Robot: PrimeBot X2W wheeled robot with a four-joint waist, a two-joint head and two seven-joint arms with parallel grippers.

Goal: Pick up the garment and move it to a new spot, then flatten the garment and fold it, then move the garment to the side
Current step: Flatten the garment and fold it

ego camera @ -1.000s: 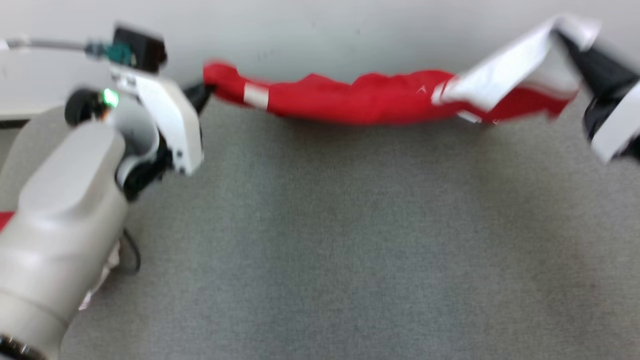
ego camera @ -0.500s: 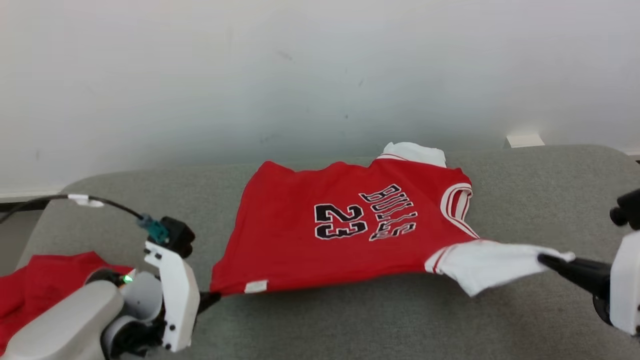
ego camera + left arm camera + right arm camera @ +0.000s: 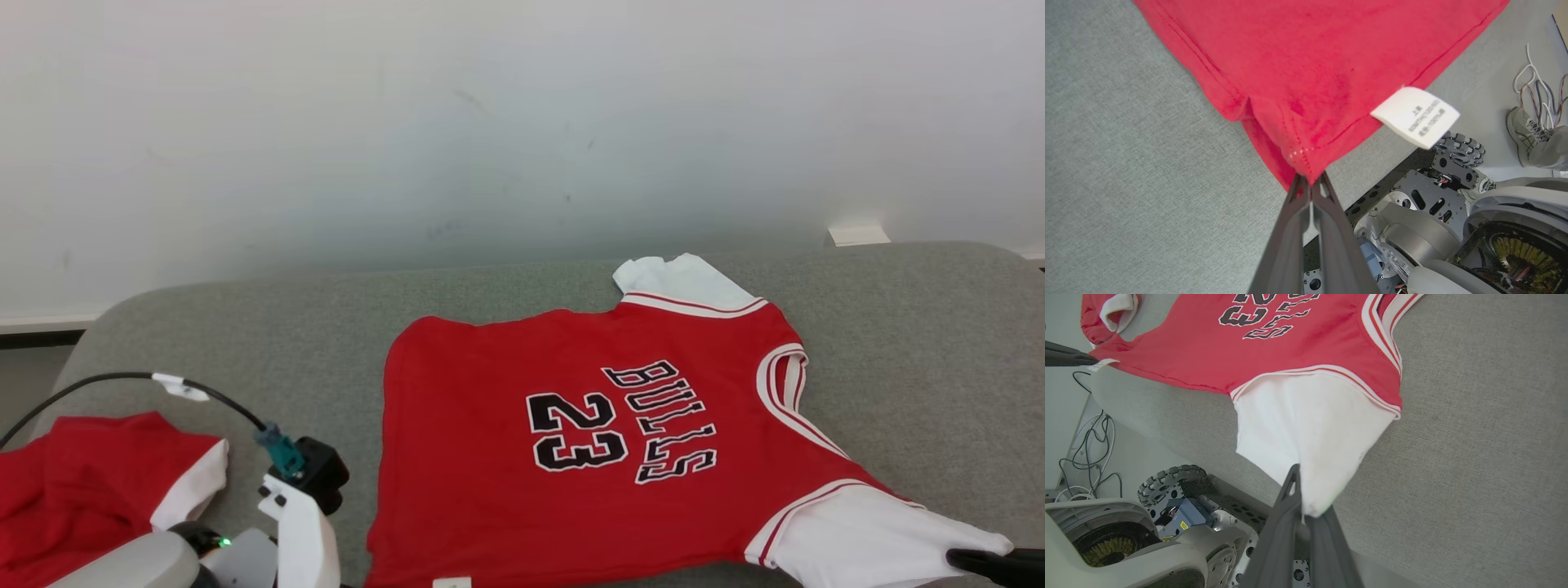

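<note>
Garment (image 3: 588, 425): light, limp jersey, likely to sag and crease; left end effector (image 3: 1310, 181) pinches hem corner (image 3: 1306, 161) at its tips; right end effector (image 3: 1304, 498) pinches white sleeve (image 3: 1310, 428) edge.

One grey fabric-covered table (image 3: 245, 327) bears two garments: one red jersey with black lettering (image 3: 490, 457) and one crumpled red-and-white garment (image 3: 73, 482). The jersey has two white sleeves, the far sleeve (image 3: 678, 282) and the near sleeve (image 3: 865, 543), and one white sewn-in label (image 3: 1414, 116). Two dark-fingered grippers show: the left gripper (image 3: 1310, 183) and the right gripper (image 3: 1303, 506). There is one grey laced shoe (image 3: 1521, 130) on a person's foot.
</note>
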